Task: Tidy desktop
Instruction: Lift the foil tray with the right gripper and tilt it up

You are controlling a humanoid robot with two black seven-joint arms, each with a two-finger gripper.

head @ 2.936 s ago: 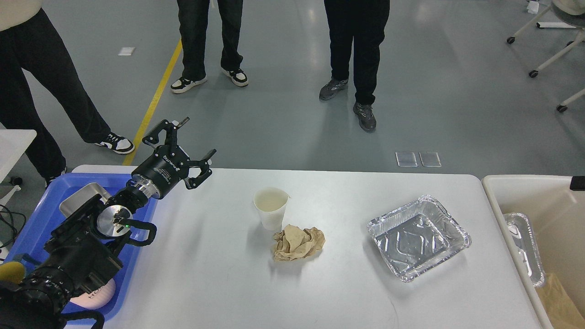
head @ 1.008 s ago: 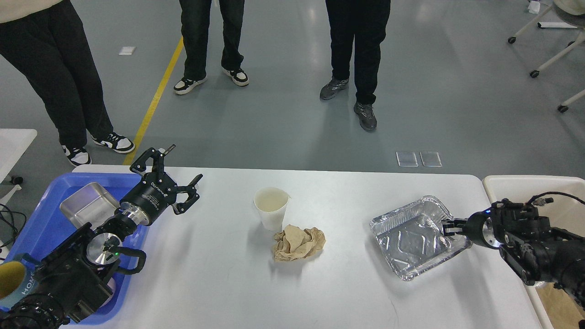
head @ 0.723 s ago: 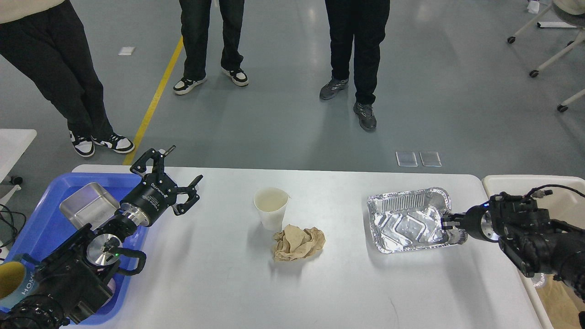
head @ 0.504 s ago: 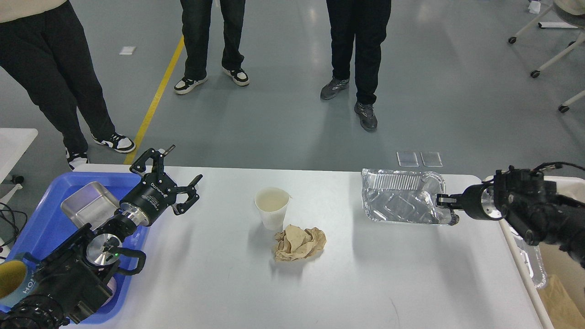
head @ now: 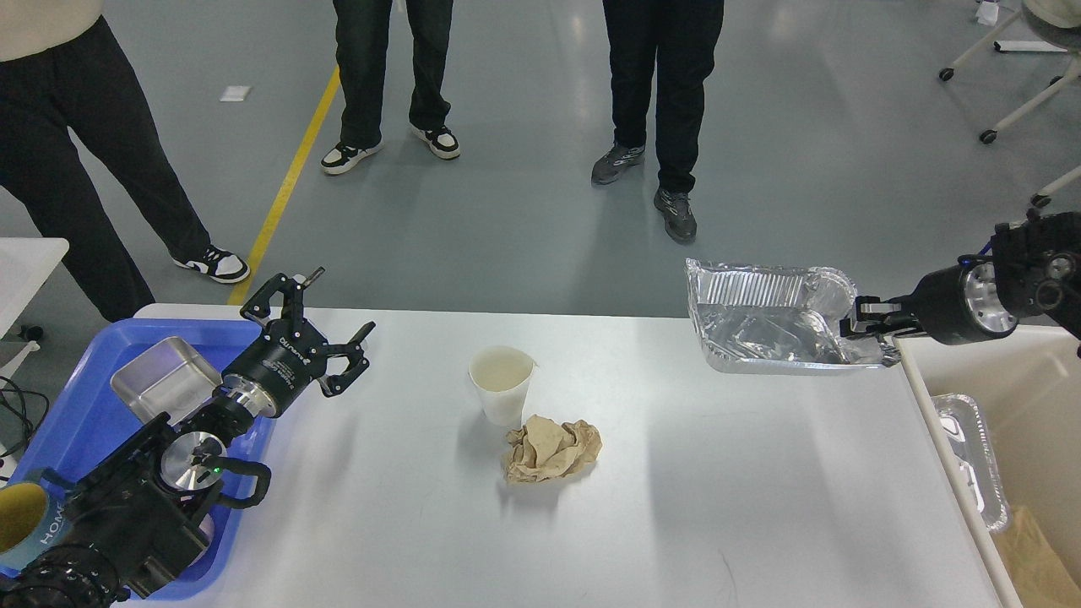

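The white desktop [head: 642, 523] carries a white paper cup [head: 502, 384] and, touching its front, a crumpled brown paper ball [head: 551, 450]. My right gripper [head: 863, 325] is shut on the right rim of a foil tray [head: 770, 319] and holds it in the air above the table's far right corner, tilted toward me. My left gripper [head: 325, 317] is open and empty, hovering over the table's far left, beside the blue tray [head: 59, 414].
The blue tray holds a steel pan [head: 156, 384], a yellow-lined mug [head: 21, 517] and a pink item under my left arm. A cream bin [head: 1005, 422] at the right holds another foil tray [head: 971, 456] and brown paper [head: 1034, 561]. Three people stand beyond the table.
My right arm came in, gripped the foil tray's right rim, and lifted it up and rightward toward the bin. The left gripper drew back slightly, then stayed still.
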